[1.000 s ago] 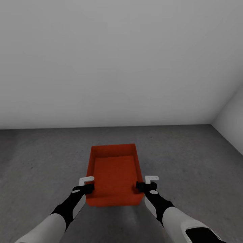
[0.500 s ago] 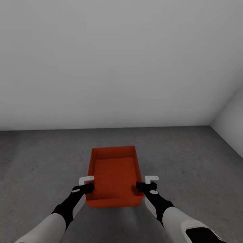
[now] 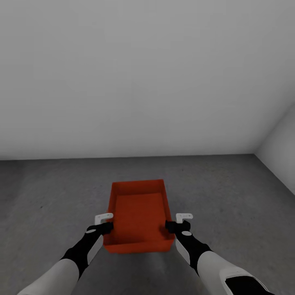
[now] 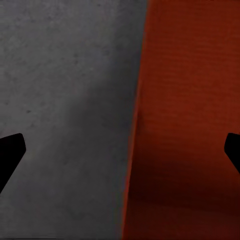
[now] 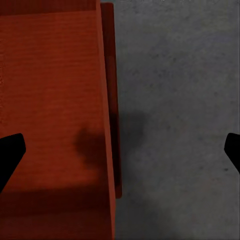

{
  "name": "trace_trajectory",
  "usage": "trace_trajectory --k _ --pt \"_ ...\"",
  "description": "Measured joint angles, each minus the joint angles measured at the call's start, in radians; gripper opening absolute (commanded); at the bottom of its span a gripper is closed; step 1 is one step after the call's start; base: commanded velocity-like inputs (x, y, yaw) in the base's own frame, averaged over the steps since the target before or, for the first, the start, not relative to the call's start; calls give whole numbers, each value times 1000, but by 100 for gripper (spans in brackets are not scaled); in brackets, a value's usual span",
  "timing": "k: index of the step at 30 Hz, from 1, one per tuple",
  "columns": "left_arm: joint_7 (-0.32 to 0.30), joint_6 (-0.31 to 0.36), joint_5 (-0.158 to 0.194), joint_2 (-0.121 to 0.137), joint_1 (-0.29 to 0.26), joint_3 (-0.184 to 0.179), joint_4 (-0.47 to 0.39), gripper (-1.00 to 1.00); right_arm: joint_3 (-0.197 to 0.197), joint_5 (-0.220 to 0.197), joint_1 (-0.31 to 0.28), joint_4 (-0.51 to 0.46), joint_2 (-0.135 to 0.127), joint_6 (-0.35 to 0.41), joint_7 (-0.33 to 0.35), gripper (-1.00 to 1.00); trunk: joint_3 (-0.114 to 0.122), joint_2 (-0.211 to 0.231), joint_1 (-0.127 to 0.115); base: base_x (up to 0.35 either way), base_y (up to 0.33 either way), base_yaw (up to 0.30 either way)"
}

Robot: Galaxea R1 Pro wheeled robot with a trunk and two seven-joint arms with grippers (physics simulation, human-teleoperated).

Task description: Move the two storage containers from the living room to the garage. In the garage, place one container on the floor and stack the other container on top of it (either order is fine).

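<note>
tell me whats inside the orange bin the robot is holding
The storage container looks empty: its bare orange-red bottom shows. The corner behind its near wall is hidden from the head view.

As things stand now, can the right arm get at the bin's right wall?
Probably yes. The right gripper is already at the bin's right wall, one finger inside and one outside over the floor. Nothing stands between; the jaws look open around the wall.

Bare garage, grey concrete floor (image 3: 229, 192), white walls (image 3: 143, 73)
</note>
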Motion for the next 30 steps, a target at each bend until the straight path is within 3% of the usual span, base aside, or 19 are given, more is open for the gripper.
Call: trace_trajectory --k 2,4,8,30 --pt "0 1 -1 1 0 22 0 100 0 0 0 0 0 0 0 100 6 14 -8 0 0 0" --pt "2 4 2 3 0 70 -1 100 0 0 0 0 0 0 1 100 13 28 -15 0 0 0" --pt "5 5 2 3 -1 97 -2 100 0 0 0 0 0 1 1 100 25 56 -31 0 0 0" --pt "6 4 0 36 0 106 0 100 0 0 0 -1 0 -1 0 100 94 210 -115 0 0 0"
